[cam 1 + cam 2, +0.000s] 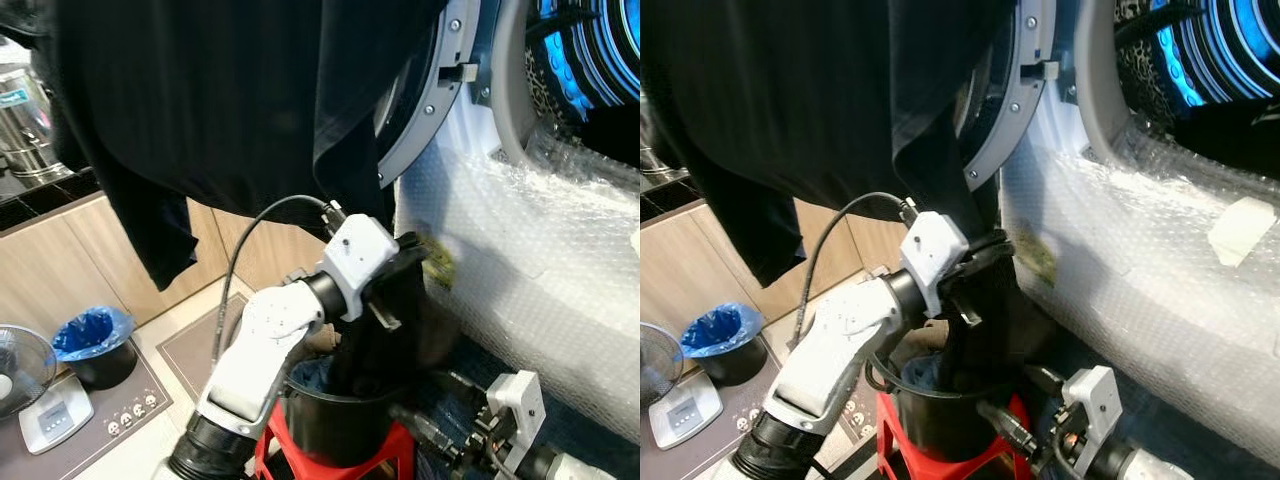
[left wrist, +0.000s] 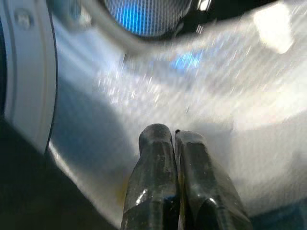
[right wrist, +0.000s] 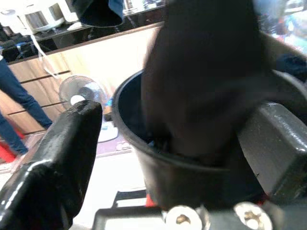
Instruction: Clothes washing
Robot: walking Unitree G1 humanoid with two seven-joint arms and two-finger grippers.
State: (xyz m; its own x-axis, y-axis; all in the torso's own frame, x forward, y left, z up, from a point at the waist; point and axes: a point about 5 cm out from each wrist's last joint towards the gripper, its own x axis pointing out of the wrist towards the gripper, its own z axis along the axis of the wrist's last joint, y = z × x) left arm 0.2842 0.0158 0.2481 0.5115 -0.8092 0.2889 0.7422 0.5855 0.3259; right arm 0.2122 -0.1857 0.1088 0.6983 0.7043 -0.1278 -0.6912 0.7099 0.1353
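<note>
In our left wrist view the left gripper (image 2: 173,139) has its two fingers pressed tight together, with no cloth visible between the tips, pointing at the bubble-wrapped front of the washing machine (image 1: 540,260). From the head, that gripper sits against a dark garment (image 1: 385,330) that trails down into the black bucket (image 1: 335,415); we cannot tell whether it pinches the cloth. The right gripper (image 3: 163,139) is spread wide, its fingers (image 3: 57,153) flanking the bucket, with the dark cloth hanging between them into it. The bucket stands on a red stool (image 1: 395,450). More dark fabric (image 1: 200,90) hangs across the top beside the machine's open door (image 1: 430,100).
</note>
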